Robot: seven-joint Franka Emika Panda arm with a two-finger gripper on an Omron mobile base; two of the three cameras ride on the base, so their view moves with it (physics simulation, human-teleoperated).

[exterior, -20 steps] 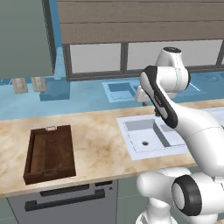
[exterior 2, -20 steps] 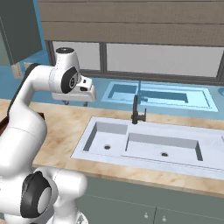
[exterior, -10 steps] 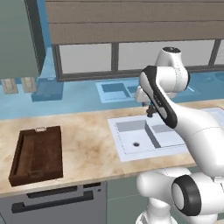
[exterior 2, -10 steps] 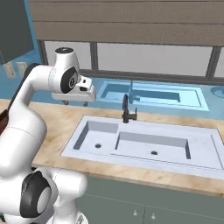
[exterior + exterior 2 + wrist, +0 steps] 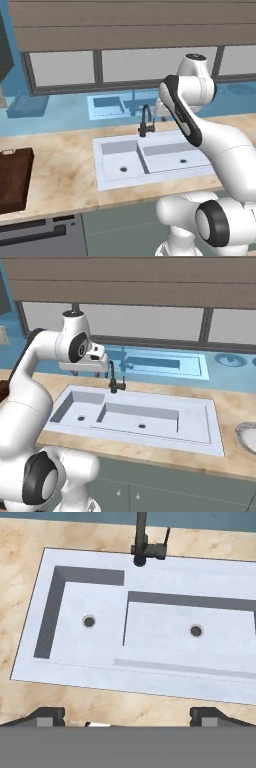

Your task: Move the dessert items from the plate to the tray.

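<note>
The tool [image 5: 127, 716] hangs with its jaws spread wide and nothing between them, above the near edge of the marble counter [image 5: 20, 572]. Beyond it lie the white double sink [image 5: 150, 637] and the dark faucet [image 5: 142, 547]. The tray [image 5: 12, 177] sits far left on the counter, the plate [image 5: 247, 436] far right, well apart.

- Rising as a white arm from the base, folding at a dark elbow joint and reaching forward at about shoulder height.
- Carrying the gripper [image 5: 127, 714] at the far end, pointing downward and slightly forward.
- Holding the jaws spread wide, the two dark fingertips [image 5: 47, 714] sitting far apart, one at each side.
- Gripping nothing, with bare space between the fingers.
- Showing the hand [image 5: 90, 363] just below the rounded wrist joint.
</note>
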